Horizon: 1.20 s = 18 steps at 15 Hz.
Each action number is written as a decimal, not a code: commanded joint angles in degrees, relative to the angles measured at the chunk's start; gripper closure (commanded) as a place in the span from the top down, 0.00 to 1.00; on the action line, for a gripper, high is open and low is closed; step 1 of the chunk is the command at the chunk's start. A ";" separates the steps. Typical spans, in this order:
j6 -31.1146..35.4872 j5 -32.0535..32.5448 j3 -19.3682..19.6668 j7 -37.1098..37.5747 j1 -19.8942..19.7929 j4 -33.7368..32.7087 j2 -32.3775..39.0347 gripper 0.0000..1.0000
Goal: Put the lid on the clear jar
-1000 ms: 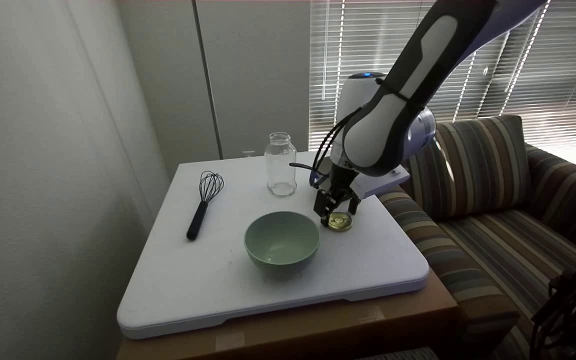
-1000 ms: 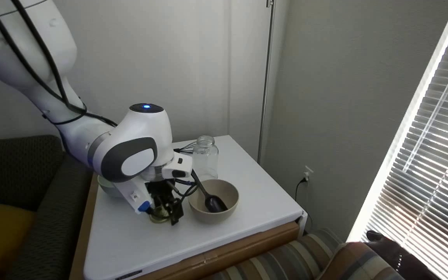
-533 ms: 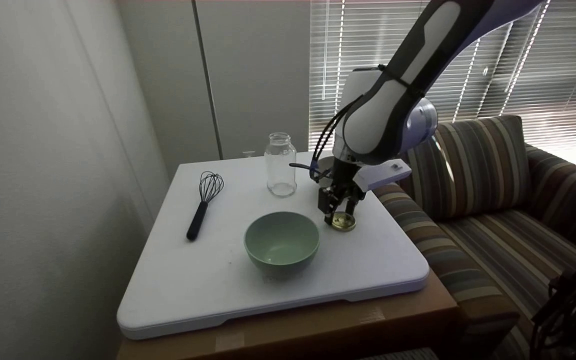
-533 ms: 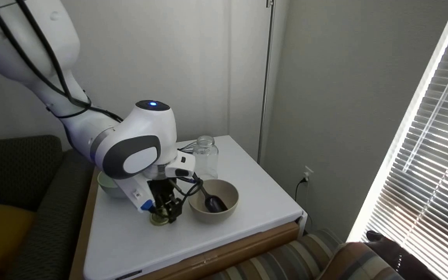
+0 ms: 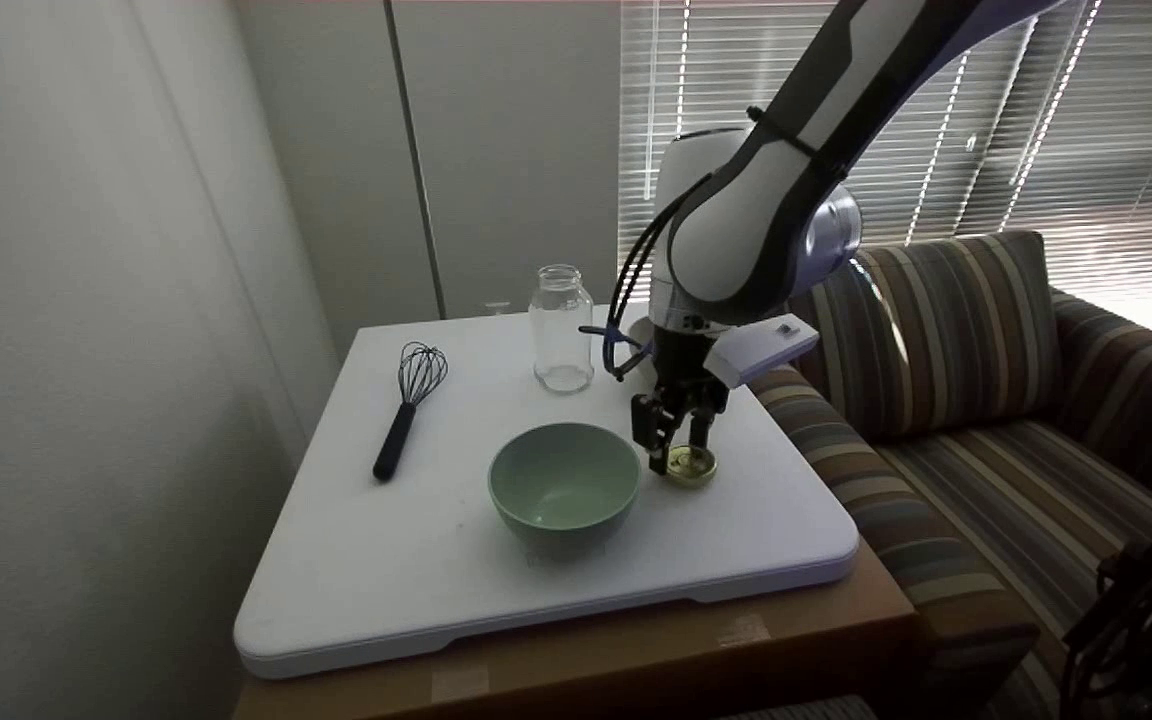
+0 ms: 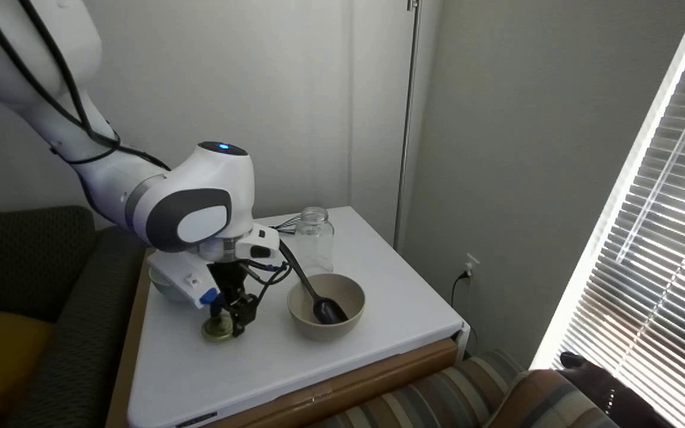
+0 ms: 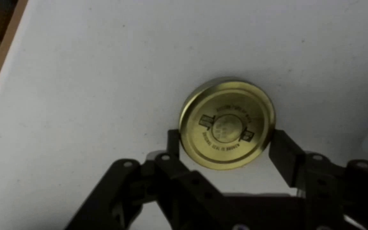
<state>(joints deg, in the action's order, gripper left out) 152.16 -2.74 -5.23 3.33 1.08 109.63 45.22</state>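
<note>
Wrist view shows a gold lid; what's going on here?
The robot's gripper holds the gold lid by opposite edges, low at the white tabletop; whether the lid still touches the surface, I can't tell. The clear jar stands upright and uncapped, apart from the gripper, so the lid is not yet on.

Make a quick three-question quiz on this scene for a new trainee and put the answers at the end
1. Multiple choice: where is the black spoon? (a) in the green bowl; (b) in the beige bowl; (c) under the whisk.
2. True or false: the clear jar has an uncovered mouth.
3. Short answer: what does the gripper hold in the wrist view?

Key: 1. b; 2. true; 3. the lid.
</note>
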 commanded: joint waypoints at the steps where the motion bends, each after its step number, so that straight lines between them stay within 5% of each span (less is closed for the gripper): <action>1: -7.90 4.33 3.10 0.05 4.57 3.30 -8.49 0.46; 6: -16.67 10.98 5.60 -0.66 6.50 4.47 -19.86 0.46; 10: -14.51 9.42 4.97 -2.04 3.76 3.23 -25.36 0.46; 18: -8.24 2.97 4.22 -1.82 1.06 -9.06 -20.07 0.46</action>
<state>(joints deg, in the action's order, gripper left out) 143.73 2.24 -0.03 2.71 3.26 107.14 20.76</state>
